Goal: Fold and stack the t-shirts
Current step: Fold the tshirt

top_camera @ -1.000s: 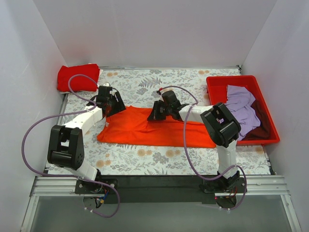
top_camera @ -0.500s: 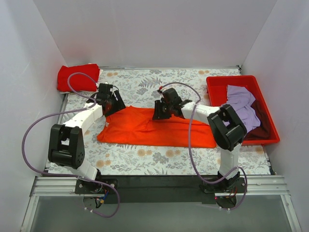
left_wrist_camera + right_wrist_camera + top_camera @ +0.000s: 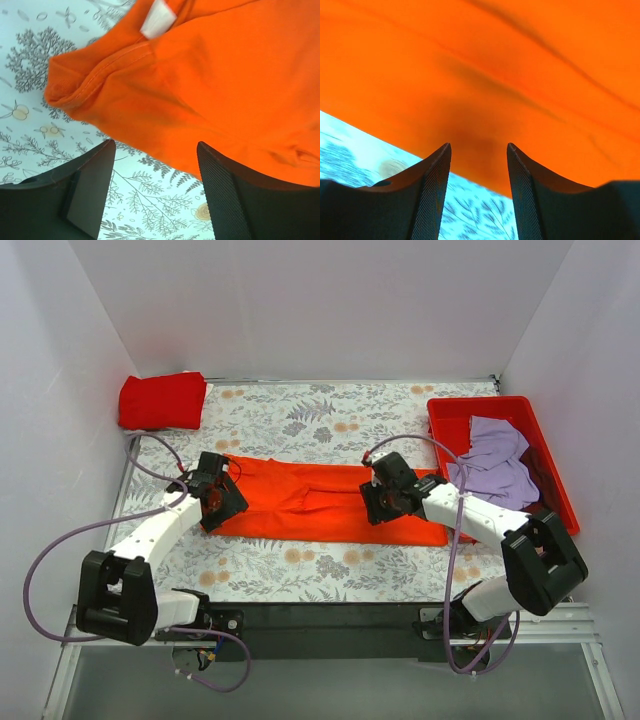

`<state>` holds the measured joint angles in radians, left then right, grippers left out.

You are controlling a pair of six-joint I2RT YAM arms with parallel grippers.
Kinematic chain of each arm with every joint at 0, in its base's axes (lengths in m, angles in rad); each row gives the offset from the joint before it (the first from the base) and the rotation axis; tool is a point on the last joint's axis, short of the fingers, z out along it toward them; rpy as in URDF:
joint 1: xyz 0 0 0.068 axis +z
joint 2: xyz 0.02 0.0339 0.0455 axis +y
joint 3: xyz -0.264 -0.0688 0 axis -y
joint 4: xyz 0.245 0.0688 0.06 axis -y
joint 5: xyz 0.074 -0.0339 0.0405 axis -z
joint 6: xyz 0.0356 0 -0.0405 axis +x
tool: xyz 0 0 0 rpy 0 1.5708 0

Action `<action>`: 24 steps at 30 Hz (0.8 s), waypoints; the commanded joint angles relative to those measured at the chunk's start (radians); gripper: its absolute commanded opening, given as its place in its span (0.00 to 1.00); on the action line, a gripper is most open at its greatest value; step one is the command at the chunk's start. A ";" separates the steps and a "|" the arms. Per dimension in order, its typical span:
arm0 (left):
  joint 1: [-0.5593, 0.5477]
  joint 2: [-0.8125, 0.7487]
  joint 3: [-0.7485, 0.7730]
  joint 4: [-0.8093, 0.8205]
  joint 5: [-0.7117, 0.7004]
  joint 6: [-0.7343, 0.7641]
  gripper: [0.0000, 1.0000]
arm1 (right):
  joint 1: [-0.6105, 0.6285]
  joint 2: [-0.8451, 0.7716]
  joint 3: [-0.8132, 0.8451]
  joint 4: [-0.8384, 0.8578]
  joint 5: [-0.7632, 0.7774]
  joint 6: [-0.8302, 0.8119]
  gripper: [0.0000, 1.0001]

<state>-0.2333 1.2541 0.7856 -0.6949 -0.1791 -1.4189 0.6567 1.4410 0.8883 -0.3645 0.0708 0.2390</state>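
along the near hem of the orange t-shirt, both arms reach low over the floral table. the left gripper sits at the shirt's left end, fingers spread wide with nothing between them. the right gripper is over its right half, likewise parted and empty. the shirt lies as a long band across the table's middle. farther right, a lavender t-shirt and a dark maroon t-shirt lie heaped in the red bin. a red t-shirt rests folded in the far left corner.
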 commanded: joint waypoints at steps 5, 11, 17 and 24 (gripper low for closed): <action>-0.003 0.152 0.029 0.029 -0.065 -0.049 0.61 | 0.000 -0.024 -0.084 -0.070 0.076 -0.046 0.56; -0.001 0.377 0.154 0.029 -0.129 -0.014 0.60 | 0.001 0.018 -0.133 -0.117 0.000 -0.044 0.55; -0.001 0.623 0.397 0.008 -0.181 0.073 0.60 | 0.063 0.027 -0.186 -0.128 -0.227 0.022 0.55; -0.029 0.890 0.814 -0.006 -0.111 0.250 0.70 | 0.365 0.038 -0.180 -0.067 -0.417 0.198 0.56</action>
<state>-0.2390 2.0705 1.5135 -0.7216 -0.2916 -1.2842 0.9077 1.4246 0.7292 -0.4004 -0.1577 0.3187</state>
